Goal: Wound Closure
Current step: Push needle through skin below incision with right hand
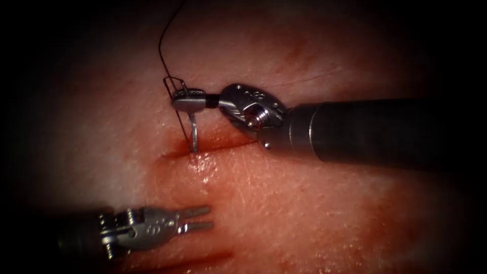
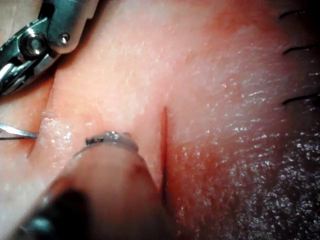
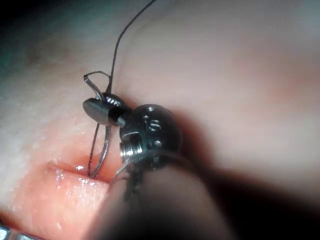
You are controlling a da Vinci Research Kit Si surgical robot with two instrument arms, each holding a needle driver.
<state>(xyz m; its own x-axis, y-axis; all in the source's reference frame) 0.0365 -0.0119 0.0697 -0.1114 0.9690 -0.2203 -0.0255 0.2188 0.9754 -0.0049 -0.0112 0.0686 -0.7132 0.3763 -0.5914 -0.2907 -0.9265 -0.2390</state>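
Two tools worked over one piece of tissue (image 1: 314, 203), pale pink, moist and finely wrinkled, smeared with red fluid (image 1: 213, 144) along its cut (image 1: 223, 146). One cut ran left to right across the middle in the endoscope view; a second dark red line (image 1: 193, 261) lay nearer, close to the left tool.

The right tool (image 1: 188, 100), a short steel wrist on a thick grey shaft, came in from the right just beyond the cut. Its jaws were clamped on the single curved needle (image 1: 193, 133), thin and bright steel, gripping it near the thread end of its curve. The needle hung down from the jaws with its tip at the cut's near lip; whether the tip had entered the tissue could not be told.

One dark thread (image 1: 163, 35) rose from the needle's end, ran up and away in a slim arc, and also bent back in a small loop beside the jaws.

The left tool (image 1: 197, 218) lay near, left of centre, well apart from the needle. Its two flat ridged jaws stood slightly parted and held nothing.
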